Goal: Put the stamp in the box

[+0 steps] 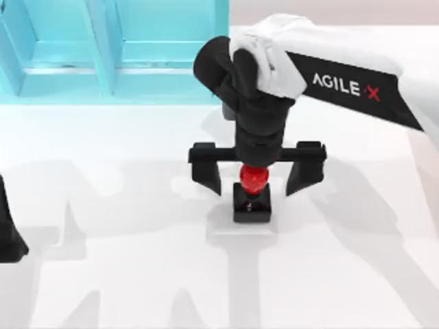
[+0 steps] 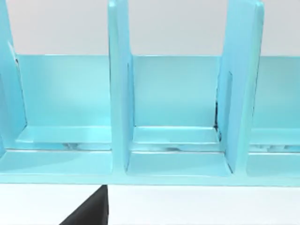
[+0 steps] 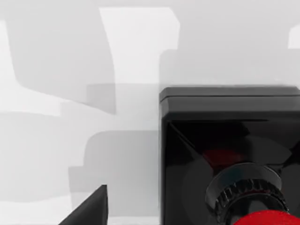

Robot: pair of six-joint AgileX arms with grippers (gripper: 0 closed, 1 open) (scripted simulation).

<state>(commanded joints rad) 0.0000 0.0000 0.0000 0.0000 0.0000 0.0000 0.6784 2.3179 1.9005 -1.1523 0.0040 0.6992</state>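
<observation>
The stamp (image 1: 252, 199), a black squarish block with a glossy red knob, stands upright on the white table near the middle. My right gripper (image 1: 252, 186) hangs directly over it, open, with one finger (image 1: 206, 171) on each side of the knob and well apart from it. In the right wrist view the stamp's black base (image 3: 225, 140) looms close, with the red knob at the picture's edge. The box (image 1: 116, 48), a light blue rack of open compartments, stands at the back left; the left wrist view looks straight into the box (image 2: 178, 140). My left gripper (image 1: 8, 233) is parked at the table's left edge.
Upright blue dividers (image 2: 119, 89) split the box into side-by-side compartments. The right arm's white link (image 1: 343, 75) reaches in from the back right. Bare white table lies in front of the stamp and to its left.
</observation>
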